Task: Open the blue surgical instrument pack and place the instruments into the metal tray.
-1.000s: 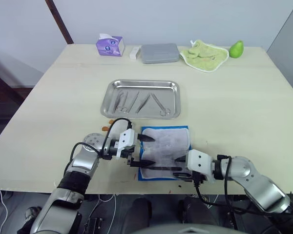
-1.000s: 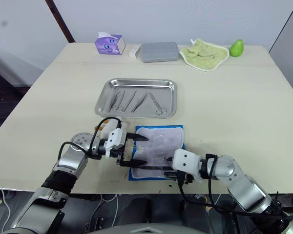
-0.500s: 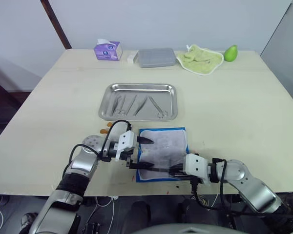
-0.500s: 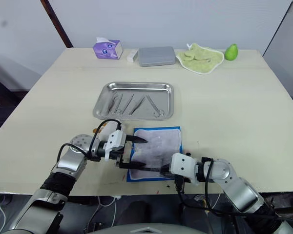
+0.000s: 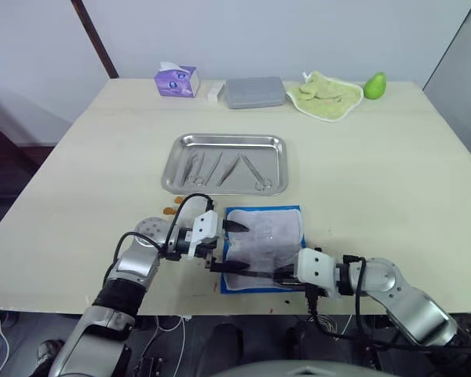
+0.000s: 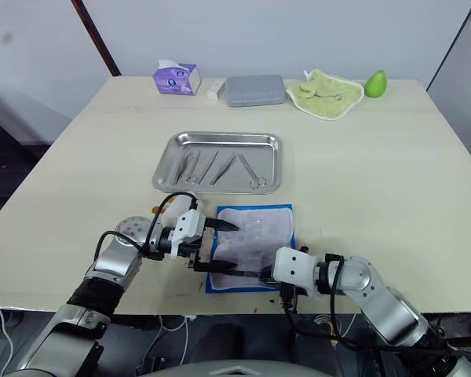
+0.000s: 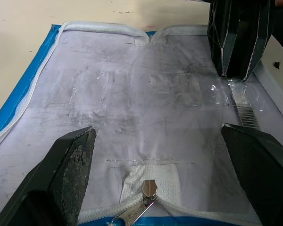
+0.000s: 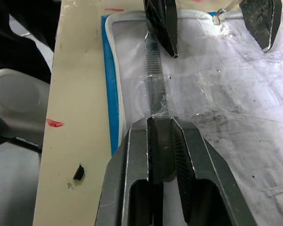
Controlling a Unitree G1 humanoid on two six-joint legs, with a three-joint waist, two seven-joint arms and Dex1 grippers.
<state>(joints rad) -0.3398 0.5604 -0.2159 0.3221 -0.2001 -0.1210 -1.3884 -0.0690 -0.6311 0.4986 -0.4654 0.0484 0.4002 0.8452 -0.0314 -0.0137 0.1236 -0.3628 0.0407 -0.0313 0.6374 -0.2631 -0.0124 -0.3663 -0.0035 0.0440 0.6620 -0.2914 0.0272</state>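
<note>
Pale table carries the open pack (image 5: 263,247) with its lining up; right gripper (image 8: 162,123) pinches the last tool (image 8: 154,80) lying on it, left gripper (image 7: 158,155) spread wide over the lining. Next: lift it clear toward the tray (image 5: 177,149) beyond both fingertips

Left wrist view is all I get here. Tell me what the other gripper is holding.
Observer: The right gripper is shut on a flat metal tool lying on the open pack's lining.
Operator: Report the tray.
Observer: The metal tray sits just beyond the pack and already holds five tools.
Operator: Give me my own gripper from above.
Observer: The left gripper is open, its fingers spread over the pack's left edge.
</note>
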